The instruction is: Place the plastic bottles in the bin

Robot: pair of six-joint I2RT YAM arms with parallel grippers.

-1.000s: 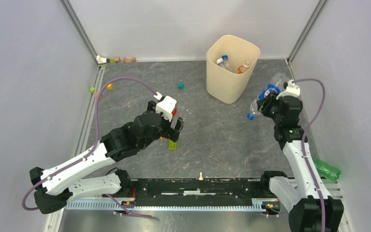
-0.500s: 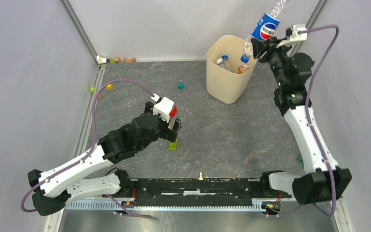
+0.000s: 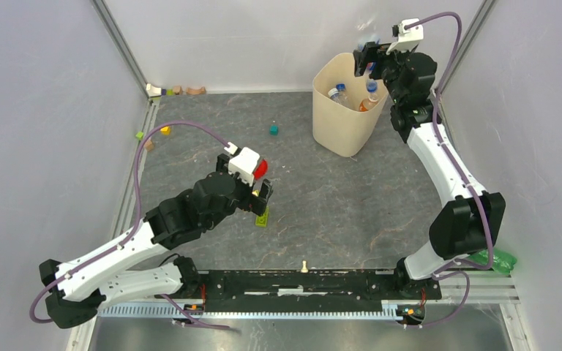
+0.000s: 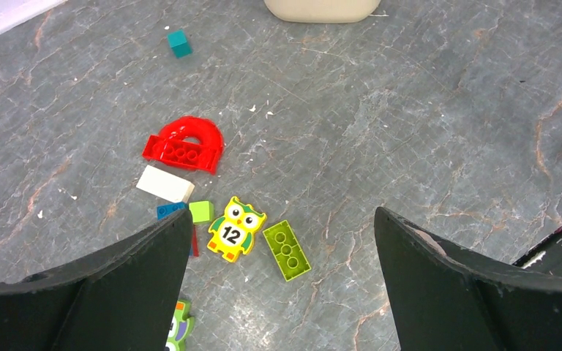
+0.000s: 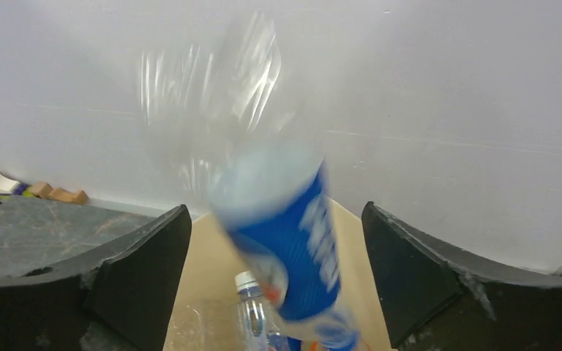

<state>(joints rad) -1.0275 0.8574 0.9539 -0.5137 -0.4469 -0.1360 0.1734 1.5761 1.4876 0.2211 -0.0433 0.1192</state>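
bottle blurred between spread right fingers over the bin, touching neither; left fingers spread above owl tile on worktop.

Cream-beige bin upright near the far wall, capped bottles inside. Blue-labelled clear bottle blurred, tilted above its opening.

Cream-beige bin, clear bottle with blue-and-white label, grey veined desk, red brick, yellow owl tile marked 12.

Lab test cell: white panel walls, aluminium posts, grey tabletop.
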